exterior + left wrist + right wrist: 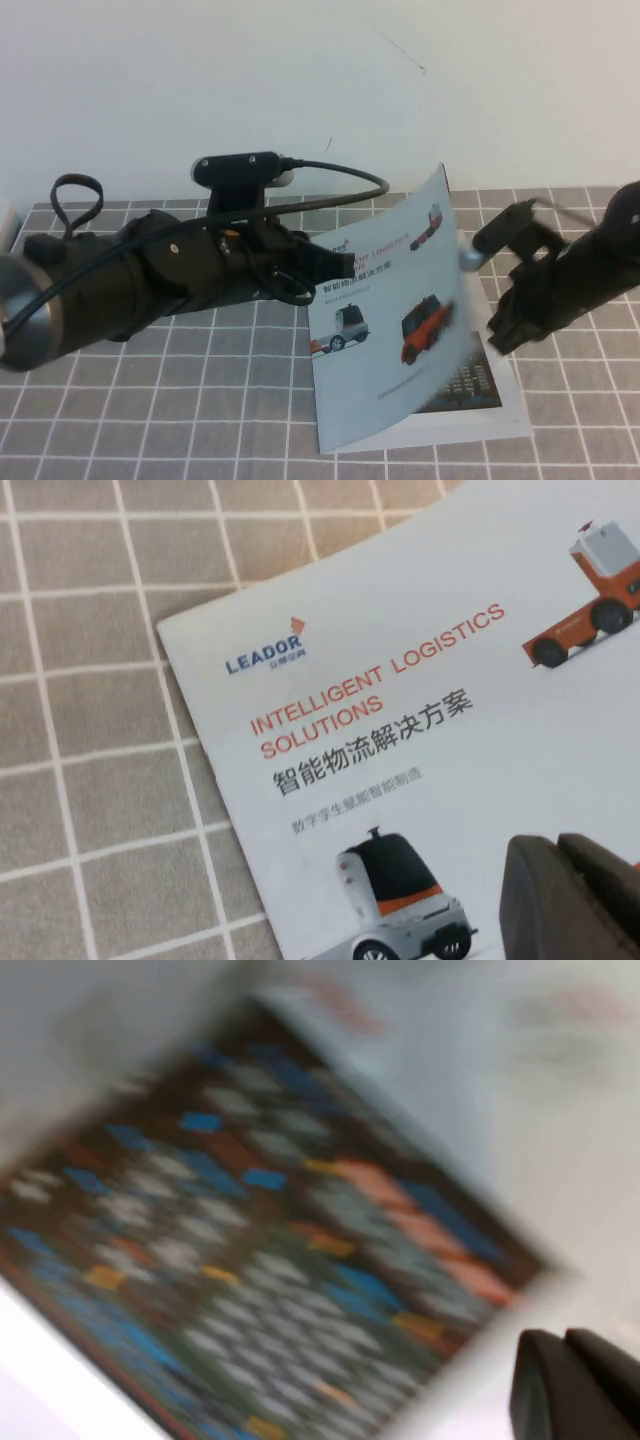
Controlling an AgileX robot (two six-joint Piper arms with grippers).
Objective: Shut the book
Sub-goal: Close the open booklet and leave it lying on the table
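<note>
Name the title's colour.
Orange-red title, left wrist view best; left hand over cover, right hand beside it.

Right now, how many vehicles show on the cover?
3 vehicles: one near the cover's far corner, two side by side mid-cover. Left pincer at its left edge, right pincer at its right.

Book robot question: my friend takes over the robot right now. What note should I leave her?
Left gripper: shut, holding nothing, close to the cover at its left edge.
Right gripper: behind the raised cover, on its right.
Book: lies on the checked cloth, cover tilted up, an inner page showing below it.
Done: cover partly swung over.
Left to do: lay it flat, pull both arms away.
</note>
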